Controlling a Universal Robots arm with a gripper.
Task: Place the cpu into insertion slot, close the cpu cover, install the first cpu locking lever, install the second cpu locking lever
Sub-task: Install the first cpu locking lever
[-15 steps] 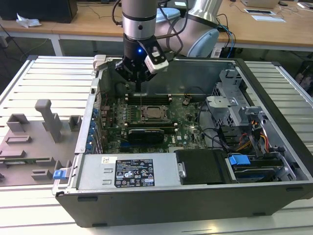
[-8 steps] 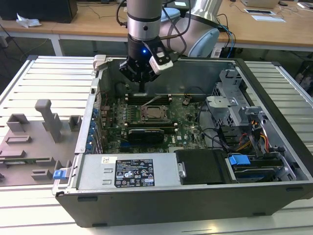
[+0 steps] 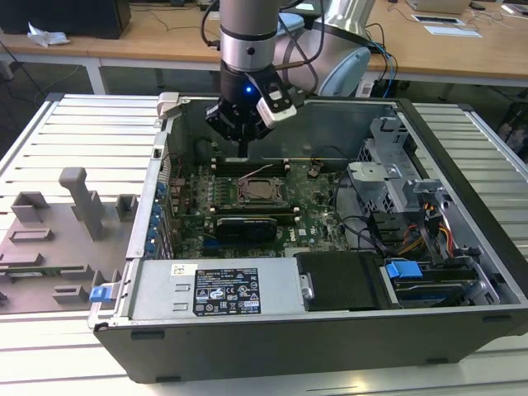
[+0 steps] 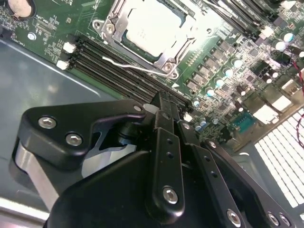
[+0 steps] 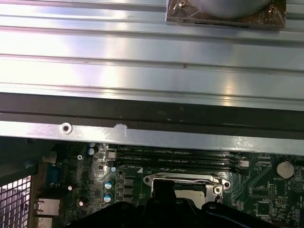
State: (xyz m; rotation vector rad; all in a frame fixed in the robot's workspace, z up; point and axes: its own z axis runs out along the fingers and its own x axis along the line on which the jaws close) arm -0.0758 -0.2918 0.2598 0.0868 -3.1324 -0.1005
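Observation:
Inside the open computer case, the cpu with its pale metal top sits in the insertion slot of the green motherboard. The silver cpu cover lies down around its edges, and its frame also appears in the first wrist view. A thin wire locking lever stands free beside the socket, slanting up toward the back. My gripper hangs just behind the socket, above the memory slots, shut with nothing held. Its black fingertips point at the socket's edge.
Long black memory slots run beside the socket. In front of it lies a long black card. The power supply fills the case front, and a drive cage with cables stands on the exterior view's right. A grey fixture plate lies outside.

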